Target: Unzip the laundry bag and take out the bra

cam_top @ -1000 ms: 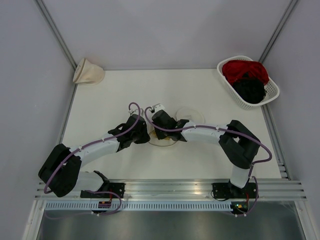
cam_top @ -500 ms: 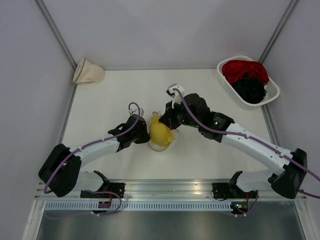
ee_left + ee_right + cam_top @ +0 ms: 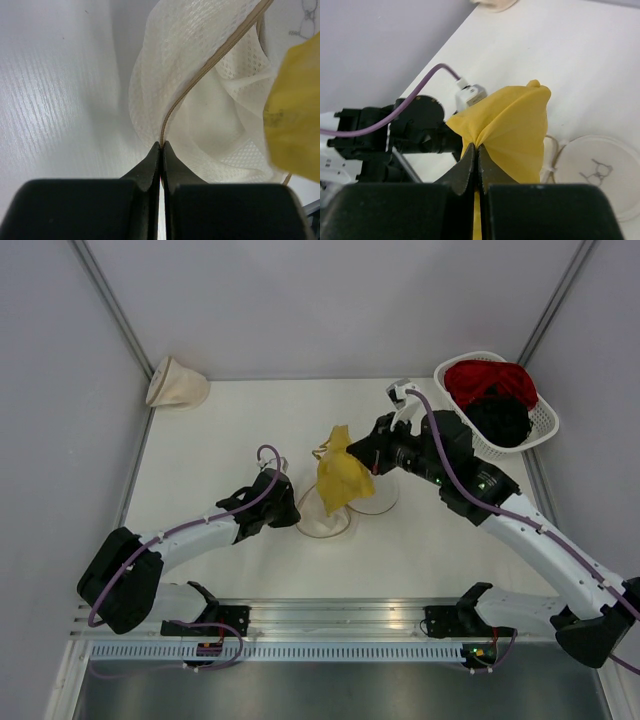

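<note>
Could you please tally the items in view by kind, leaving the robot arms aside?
Garments: 3 (yellow bra, red garment, black garment)
Fabric bags: 2 (laundry bag, cone-shaped bag)
Baskets: 1 (white basket)
Total: 6

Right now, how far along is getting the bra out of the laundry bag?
Done: the laundry bag is unzipped, its open edge pinched by the left gripper. In hand: the right gripper holds the bra lifted over the opening. Left: carry it clear and set it down.
</note>
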Available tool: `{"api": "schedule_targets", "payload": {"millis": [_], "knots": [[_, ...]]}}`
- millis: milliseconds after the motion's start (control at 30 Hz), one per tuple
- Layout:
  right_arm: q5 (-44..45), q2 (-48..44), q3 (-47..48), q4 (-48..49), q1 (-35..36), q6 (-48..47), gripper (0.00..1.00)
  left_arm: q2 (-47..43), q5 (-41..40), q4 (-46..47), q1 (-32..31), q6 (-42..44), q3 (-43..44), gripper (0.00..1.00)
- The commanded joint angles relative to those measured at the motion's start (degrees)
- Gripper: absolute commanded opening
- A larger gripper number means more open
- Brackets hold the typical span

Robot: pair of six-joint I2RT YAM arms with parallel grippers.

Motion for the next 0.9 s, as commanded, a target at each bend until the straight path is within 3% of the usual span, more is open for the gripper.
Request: {"api": "schedule_targets", "payload": {"millis": [0,300,500,867], "knots": [[9.79,-2.76,1.39,1.85,-1.68,-0.86,0.00,-1.21,-0.06,-0.03,-0.30,-1.34,0.25,0.02],[42.74,0.92,4.91,0.44,-8.88,-2.44,0.01,-1.83,1.26,0.05,-0.30,-1.60,-0.98,0.02],[50.68,4.70,8.15,7.29,-17.04,-4.46,0.00,-3.32,1.70,-0.39,-0.30,-1.60,-1.95,0.02],[56.66,24.55,25.19,8.27,-37.53,0.19,0.00,-4.73,2.76,-2.49,-0.30,-1.17,-1.16,0.02]]}}
